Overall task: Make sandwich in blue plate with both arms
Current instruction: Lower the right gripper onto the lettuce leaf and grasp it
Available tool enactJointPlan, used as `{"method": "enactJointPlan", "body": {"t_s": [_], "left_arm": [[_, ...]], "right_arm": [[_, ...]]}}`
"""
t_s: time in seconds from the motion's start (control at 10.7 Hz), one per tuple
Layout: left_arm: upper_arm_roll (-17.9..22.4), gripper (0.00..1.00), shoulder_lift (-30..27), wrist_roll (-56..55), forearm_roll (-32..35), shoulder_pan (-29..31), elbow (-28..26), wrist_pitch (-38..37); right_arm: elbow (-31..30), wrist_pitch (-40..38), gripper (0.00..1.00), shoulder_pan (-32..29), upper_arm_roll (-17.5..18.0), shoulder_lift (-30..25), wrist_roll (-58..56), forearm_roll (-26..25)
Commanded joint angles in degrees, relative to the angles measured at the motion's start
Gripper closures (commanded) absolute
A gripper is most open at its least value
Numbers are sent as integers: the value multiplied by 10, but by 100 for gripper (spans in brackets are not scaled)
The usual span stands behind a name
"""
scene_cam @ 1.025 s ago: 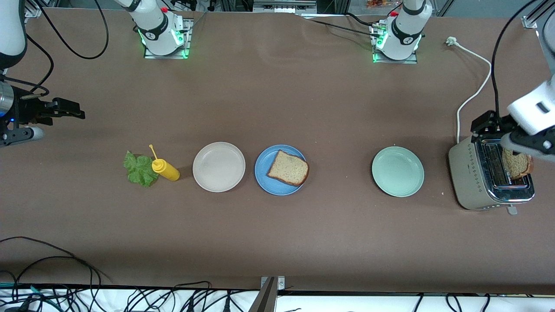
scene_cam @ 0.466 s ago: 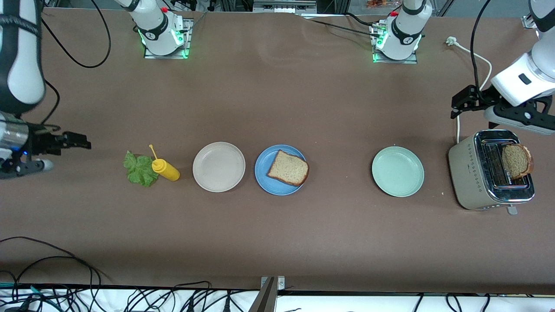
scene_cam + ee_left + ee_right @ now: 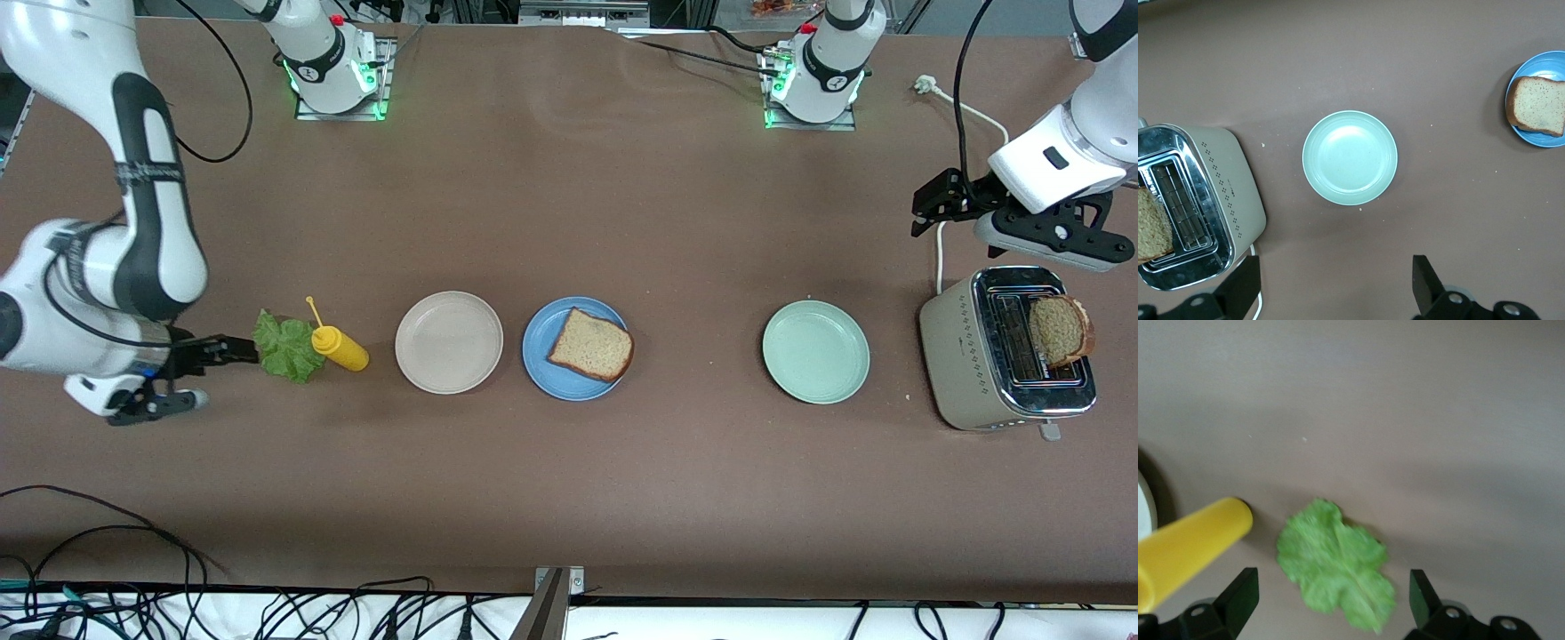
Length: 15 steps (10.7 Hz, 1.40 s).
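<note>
Front view: my right hand [image 3: 240,348] has come down from the right arm's end of the surface [image 3: 569,498] to the lettuce leaf [image 3: 286,347], fingers spread, gripping nothing. My left hand [image 3: 929,197] has moved level, clear of the toaster [image 3: 960,356], open and empty; the second bread slice [image 3: 1060,331] remains in its slot. One bread slice [image 3: 591,343] lies on the blue plate [image 3: 538,356]. Lettuce pickup comes next.

Left wrist view: fingers [image 3: 1241,288] apart; toaster cut off.

Right wrist view: leaf between open fingers [image 3: 1238,595]; mustard bottle [image 3: 1185,550] just beside, blurred.
</note>
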Motion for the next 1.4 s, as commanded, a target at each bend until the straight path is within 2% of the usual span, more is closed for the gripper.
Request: {"method": "enactJointPlan", "body": {"t_s": [0.0,0.28,0.84,0.93,1.3], "left_arm": [[0,0,-3,-6,-4,1,-2,-15],[1,0,3,-5,-4,1,8,-19],[3,0,9,-4,-3,15,13,-25],[3,0,18,-4,-4,19,28,-25],[0,0,19,-4,12,18,30,-26]], "right_arm": [[16,41,0,-4,20,59,39,17],[8,65,0,5,25,85,42,22],[-61,41,0,5,33,53,2,23],[-62,40,0,5,32,53,-15,22],[-70,39,0,5,31,54,-32,19]]}}
